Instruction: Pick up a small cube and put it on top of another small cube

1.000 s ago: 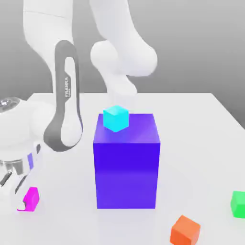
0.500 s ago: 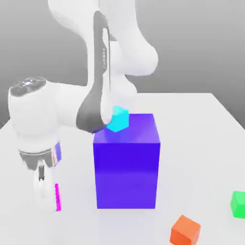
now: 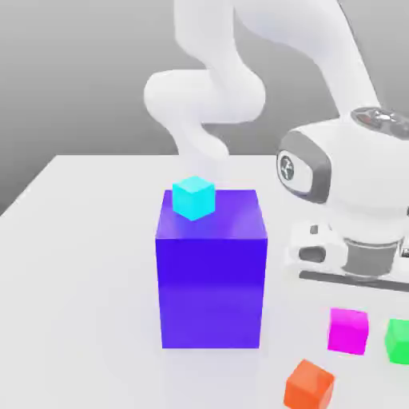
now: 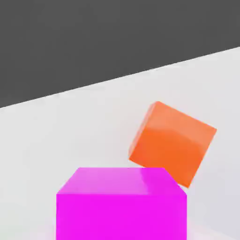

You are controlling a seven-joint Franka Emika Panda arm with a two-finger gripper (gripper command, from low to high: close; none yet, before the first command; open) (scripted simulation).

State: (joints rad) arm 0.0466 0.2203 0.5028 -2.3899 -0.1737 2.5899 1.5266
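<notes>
Magenta-pink small cube is sitting to the exterior view's right of the big blue-violet block, down near that block's base level and well apart from it, on or just above the white tabletop; whether it is touching the surface cannot be told. A green cube is lying just beside the pink cube, on the side farther from the block. An orange cube is resting nearer the camera than the block's front face, low and slightly toward the block from the pink cube, turned at an angle. A cyan cube is standing on top of the block, about midway between its front and rear edges, toward the exterior view's left.

The white arm's hand is hanging to the exterior view's right of the block, directly above the pink cube. The pincer's fingers are not visible, so whether they are apart or together cannot be told.

In the hand view, the pink cube is showing large and close, with its glossy top face catching light, and the orange cube is sitting tilted just beyond it on the pale tabletop, against a dark grey background
</notes>
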